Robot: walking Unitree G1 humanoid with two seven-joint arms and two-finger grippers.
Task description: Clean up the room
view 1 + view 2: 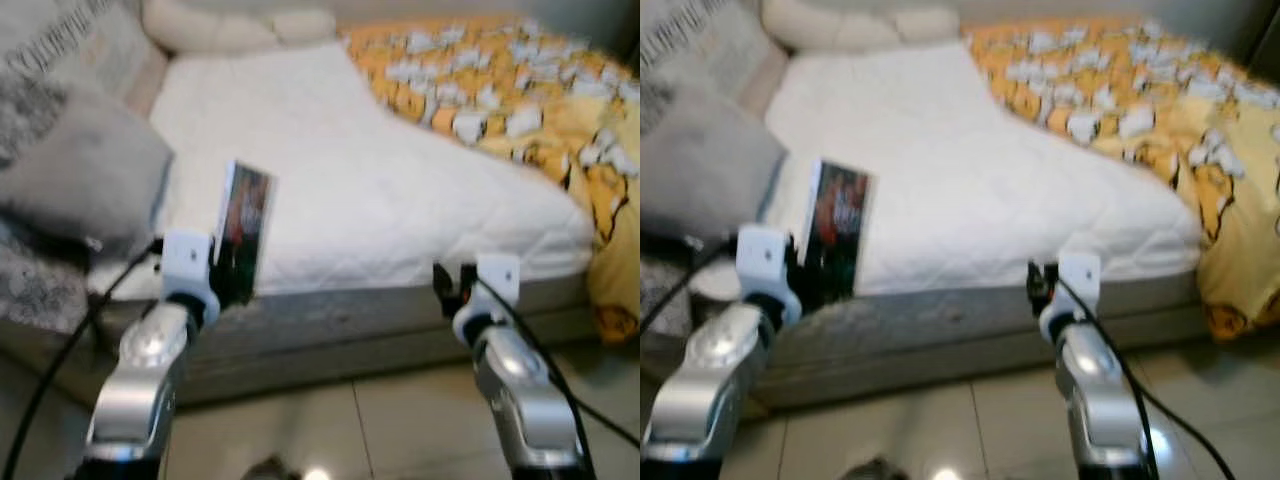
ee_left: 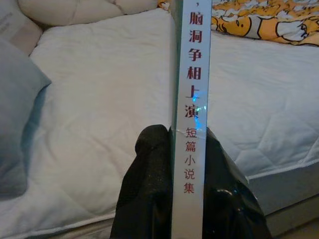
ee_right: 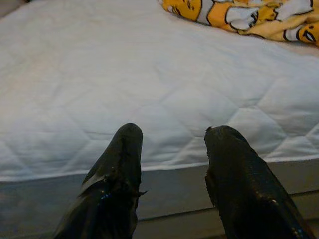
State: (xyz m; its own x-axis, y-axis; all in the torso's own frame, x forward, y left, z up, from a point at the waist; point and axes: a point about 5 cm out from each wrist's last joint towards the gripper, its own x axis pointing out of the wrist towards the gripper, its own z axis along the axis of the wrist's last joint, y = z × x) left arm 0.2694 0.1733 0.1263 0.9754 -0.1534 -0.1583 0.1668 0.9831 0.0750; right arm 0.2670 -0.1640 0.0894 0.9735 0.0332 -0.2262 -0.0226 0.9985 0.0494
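Note:
My left gripper (image 1: 228,268) is shut on a thin book (image 1: 243,232) with a dark cover, held upright at the near left edge of the bed. In the left wrist view the book's silvery spine (image 2: 192,99) with red characters stands between the two black fingers (image 2: 149,184). My right gripper (image 3: 172,142) is open with nothing between its fingers, just short of the bed's near edge. From the head camera it sits low at the mattress side (image 1: 447,283).
A white quilted mattress (image 1: 340,170) lies ahead. An orange and white cartoon blanket (image 1: 500,80) is bunched on its right side and hangs off the corner. Grey pillows (image 1: 70,170) are stacked at the left, a cream pillow (image 1: 220,25) at the head. Tiled floor (image 1: 330,420) lies below.

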